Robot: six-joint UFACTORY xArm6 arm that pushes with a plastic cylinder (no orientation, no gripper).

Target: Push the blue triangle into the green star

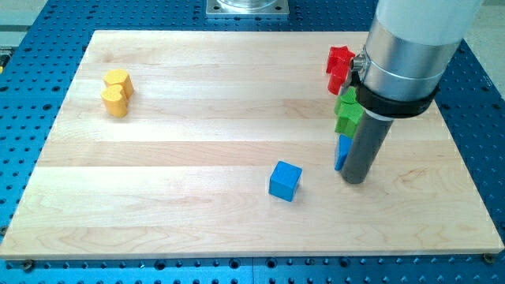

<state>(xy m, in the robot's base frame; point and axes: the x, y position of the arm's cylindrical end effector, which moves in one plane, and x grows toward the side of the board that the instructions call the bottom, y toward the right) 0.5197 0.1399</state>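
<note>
The blue triangle (342, 151) shows only as a narrow blue sliver at the view's right, mostly hidden behind my rod. Directly above it, touching or nearly touching, sits the green star (347, 111), partly covered by the arm's body. My tip (355, 181) rests on the board just to the right of and slightly below the blue triangle, close against it.
A red block (339, 66) sits above the green star near the board's top right. A blue cube (285, 181) lies left of my tip. Two yellow blocks (117, 92) sit together at the upper left. The arm's grey body (410, 47) hides the upper right corner.
</note>
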